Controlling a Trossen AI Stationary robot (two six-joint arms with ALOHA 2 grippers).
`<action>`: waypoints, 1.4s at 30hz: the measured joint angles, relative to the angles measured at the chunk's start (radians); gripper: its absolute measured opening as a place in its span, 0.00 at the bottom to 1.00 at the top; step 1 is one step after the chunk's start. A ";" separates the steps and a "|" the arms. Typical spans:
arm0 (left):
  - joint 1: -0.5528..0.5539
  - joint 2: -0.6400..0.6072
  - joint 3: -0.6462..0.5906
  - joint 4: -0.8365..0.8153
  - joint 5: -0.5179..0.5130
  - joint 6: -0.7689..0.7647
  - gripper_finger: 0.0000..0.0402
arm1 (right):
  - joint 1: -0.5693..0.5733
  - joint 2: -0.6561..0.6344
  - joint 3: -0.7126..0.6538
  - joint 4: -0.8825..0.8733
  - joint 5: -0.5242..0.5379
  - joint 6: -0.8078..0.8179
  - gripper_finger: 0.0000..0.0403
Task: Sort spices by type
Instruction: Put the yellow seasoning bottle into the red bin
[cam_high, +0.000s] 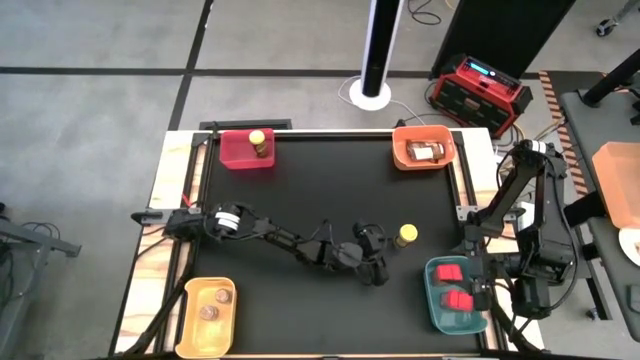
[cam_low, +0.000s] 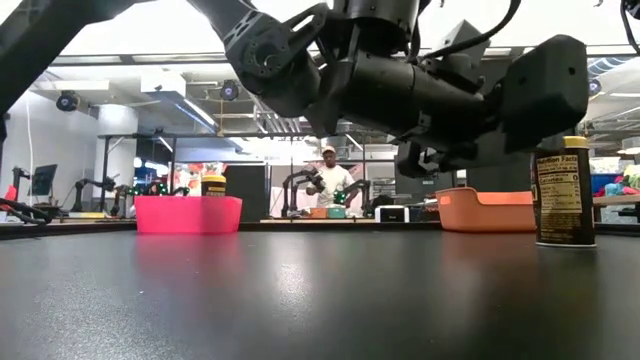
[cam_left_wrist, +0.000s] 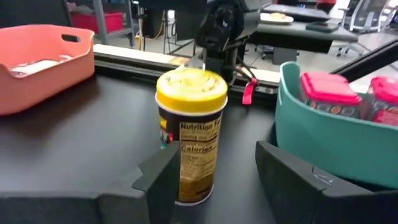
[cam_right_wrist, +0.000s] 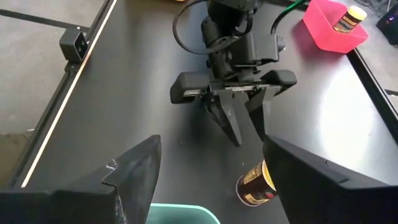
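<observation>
Yellow-lidded jar upright on the black table, just ahead of my left gripper, fingers spread and empty, my right gripper open beside the teal bin.

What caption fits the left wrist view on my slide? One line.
Left gripper, open, lines up on the yellow-lidded jar standing between the orange bin and teal bin.

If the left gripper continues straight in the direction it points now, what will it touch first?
Most likely the yellow-lidded jar, standing upright on the table just ahead of the open left gripper, roughly in line with the gap between its fingers. The teal bin lies off to one side.
</observation>
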 joint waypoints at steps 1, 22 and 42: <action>0.000 0.000 0.000 -0.004 0.000 -0.001 0.48 | 0.000 0.000 0.000 0.000 0.000 -0.003 0.68; 0.010 0.000 0.013 -0.034 -0.052 -0.044 0.70 | 0.000 0.000 0.000 0.001 0.009 -0.006 0.70; 0.014 0.000 0.013 -0.026 -0.017 -0.029 0.70 | 0.000 0.000 0.000 0.002 0.009 0.000 0.70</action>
